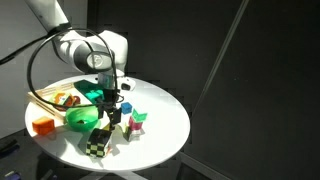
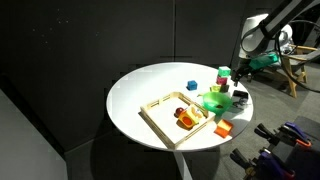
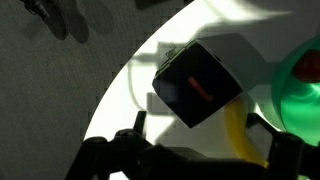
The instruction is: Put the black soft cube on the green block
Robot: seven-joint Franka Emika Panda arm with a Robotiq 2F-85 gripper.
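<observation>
The black soft cube (image 1: 96,143) is chequered black and pale yellow-green and sits near the table's front edge beside the green bowl. It also shows in an exterior view (image 2: 241,98) and fills the middle of the wrist view (image 3: 197,85) as a dark face. My gripper (image 1: 111,116) hangs a little above and behind it, open and empty. It also shows in an exterior view (image 2: 242,76), and in the wrist view (image 3: 200,140) its fingers sit wide apart below the cube. The green block (image 1: 141,119) stands with a pink block to the side of the gripper; it also shows in an exterior view (image 2: 222,72).
A green bowl (image 1: 80,119) lies right beside the cube and shows at the wrist view's right edge (image 3: 305,85). An orange block (image 1: 42,125), a wooden tray (image 2: 165,112) holding items and a small blue cube (image 2: 191,86) also sit on the round white table (image 2: 140,100).
</observation>
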